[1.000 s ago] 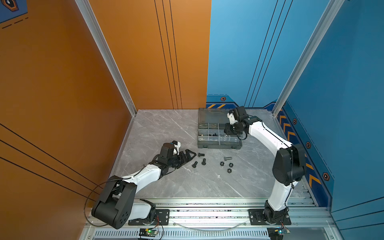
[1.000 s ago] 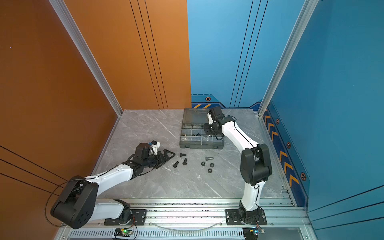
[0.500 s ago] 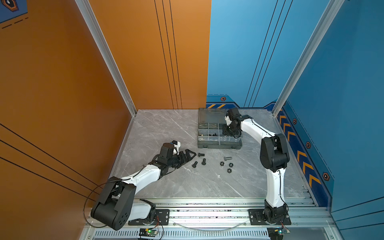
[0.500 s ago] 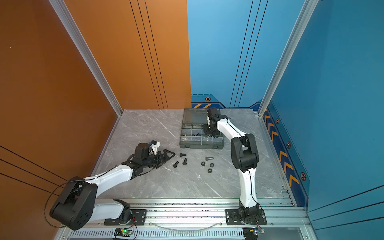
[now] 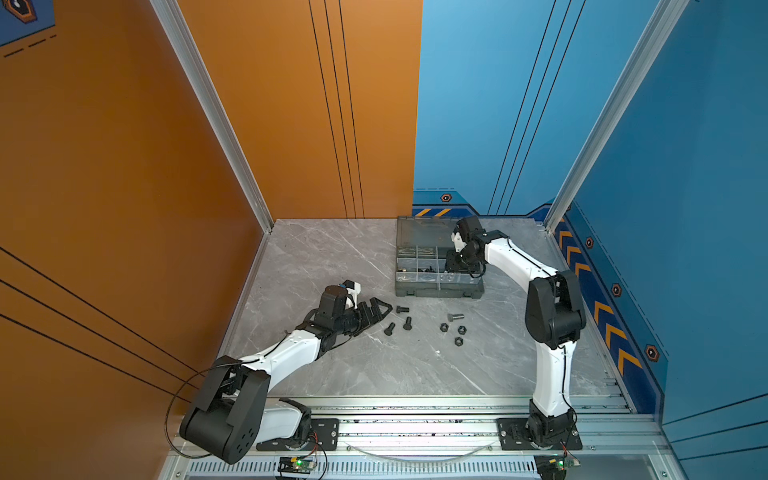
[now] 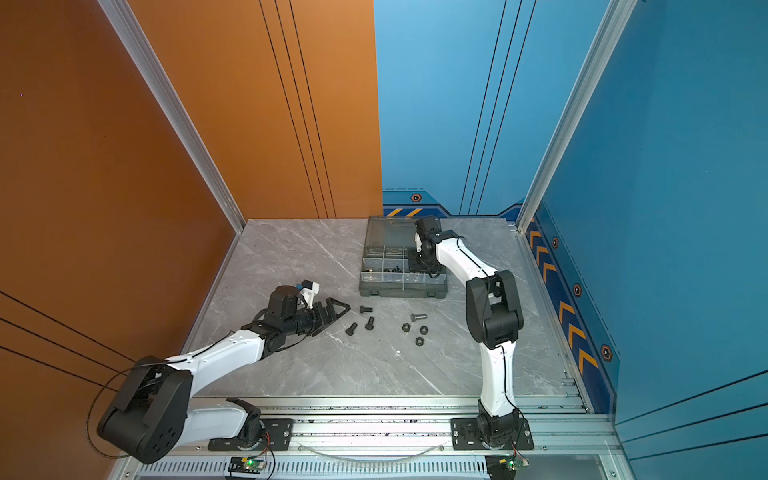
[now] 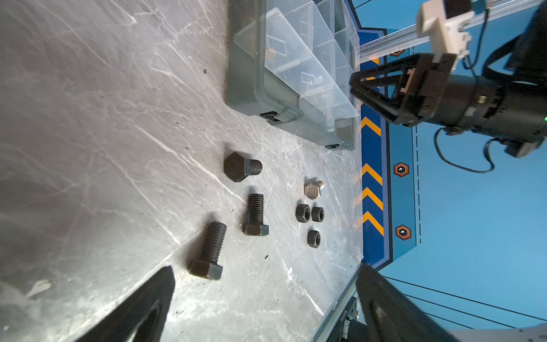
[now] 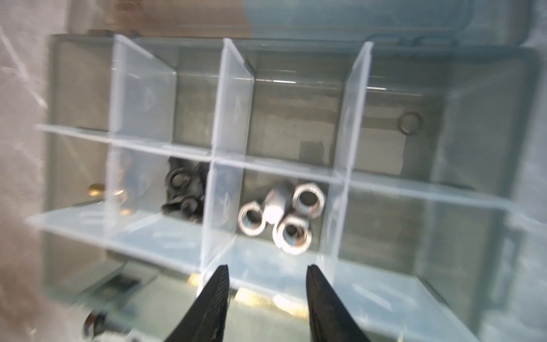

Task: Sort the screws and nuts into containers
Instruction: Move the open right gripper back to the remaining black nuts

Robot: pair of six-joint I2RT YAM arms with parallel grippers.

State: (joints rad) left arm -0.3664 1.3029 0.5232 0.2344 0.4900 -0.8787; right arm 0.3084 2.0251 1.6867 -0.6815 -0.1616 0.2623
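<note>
Right gripper (image 8: 266, 268): jaws partly apart with nothing between them. It hovers over the smoky-grey translucent plastic organizer case (image 5: 438, 287), directly above the compartment holding silver hex nuts (image 8: 291, 234). Judged a release pose, placed so a part falls inside the correct dividers. Dark nuts (image 8: 177, 180) fill the neighbouring cell.

Left gripper (image 7: 266, 305): jaws wide and empty, low over the grey marbled tabletop (image 5: 332, 266), aimed at the loose parts. Likely staged for the next pick.

Loose on the table, between case and left gripper:
- three matte black hex-head bolts (image 7: 207, 251)
- one shiny silver bolt (image 7: 313, 189)
- three black hex nuts (image 7: 302, 213)

All bolts lie flat. The nearest black bolt has its head toward the left gripper and its long axis running away, so closing jaws would clamp across the shank. The silver bolt's head likewise faces that gripper.
</note>
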